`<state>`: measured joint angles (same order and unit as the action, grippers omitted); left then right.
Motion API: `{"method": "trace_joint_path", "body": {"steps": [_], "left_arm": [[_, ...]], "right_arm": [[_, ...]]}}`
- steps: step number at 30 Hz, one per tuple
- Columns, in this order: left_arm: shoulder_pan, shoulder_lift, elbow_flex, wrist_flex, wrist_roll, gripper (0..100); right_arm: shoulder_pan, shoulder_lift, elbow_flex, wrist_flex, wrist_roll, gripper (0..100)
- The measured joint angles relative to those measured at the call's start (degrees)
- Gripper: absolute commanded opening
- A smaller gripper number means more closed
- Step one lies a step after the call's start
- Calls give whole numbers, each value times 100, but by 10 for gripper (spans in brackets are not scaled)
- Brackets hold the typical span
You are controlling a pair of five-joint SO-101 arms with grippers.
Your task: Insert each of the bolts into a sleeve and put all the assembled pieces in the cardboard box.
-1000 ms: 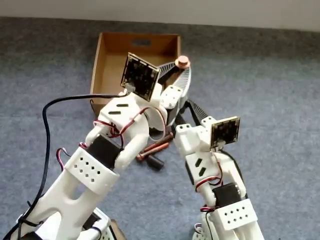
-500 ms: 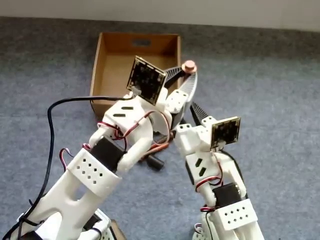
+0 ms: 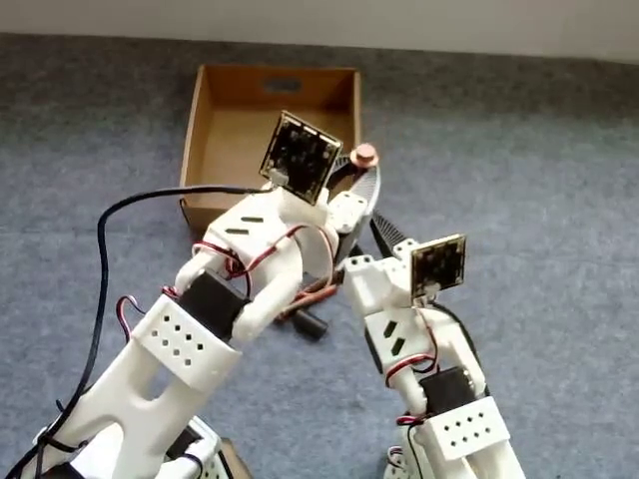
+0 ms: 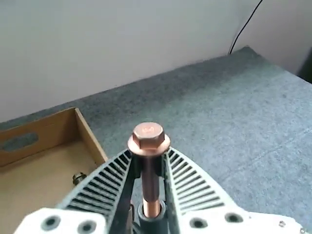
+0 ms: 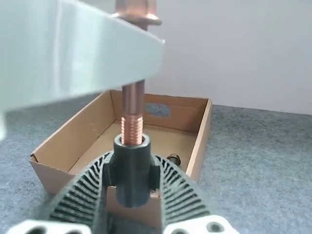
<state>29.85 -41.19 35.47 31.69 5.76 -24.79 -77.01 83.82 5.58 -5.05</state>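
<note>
My left gripper (image 4: 148, 158) is shut on a copper bolt (image 4: 148, 139), held upright with its hex head up. The threaded end of the bolt (image 5: 131, 127) sits in the mouth of a black sleeve (image 5: 131, 173). My right gripper (image 5: 131, 168) is shut on that sleeve from below. From the high view the bolt head (image 3: 364, 155) shows just right of the cardboard box (image 3: 215, 110), with the left gripper (image 3: 361, 178) under it and the right gripper (image 3: 379, 228) right in front. One assembled piece (image 5: 173, 158) lies in the box (image 5: 200, 131).
A loose black sleeve (image 3: 312, 324) and a copper bolt (image 3: 292, 309) lie on the grey carpet under the left arm. A black cable (image 3: 130, 205) loops to the left of that arm. A pale wall runs along the back.
The left gripper swung the bolt slightly right, then brought it down and back toward the right gripper. The right arm shifted a little left toward it.
</note>
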Motion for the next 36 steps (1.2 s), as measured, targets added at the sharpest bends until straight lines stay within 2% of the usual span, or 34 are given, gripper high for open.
{"method": "trace_joint_path", "body": {"steps": [8, 23, 25, 29, 36], "left_arm": [[-158, -9, -9, 624, 0, 8], [-158, -9, -18, 1284, 0, 13], [-158, -9, -18, 1284, 0, 53], [-176, -9, -18, 1380, 0, 197], [-325, -26, -44, 1503, -9, 182]], "right_arm": [[0, 9, 0, 0, -9, 5], [-9, 9, 0, 9, -18, 5], [-9, 9, 0, 9, -18, 5], [-9, 9, 9, 9, -9, 5], [0, 18, 9, 18, -9, 5]]}}
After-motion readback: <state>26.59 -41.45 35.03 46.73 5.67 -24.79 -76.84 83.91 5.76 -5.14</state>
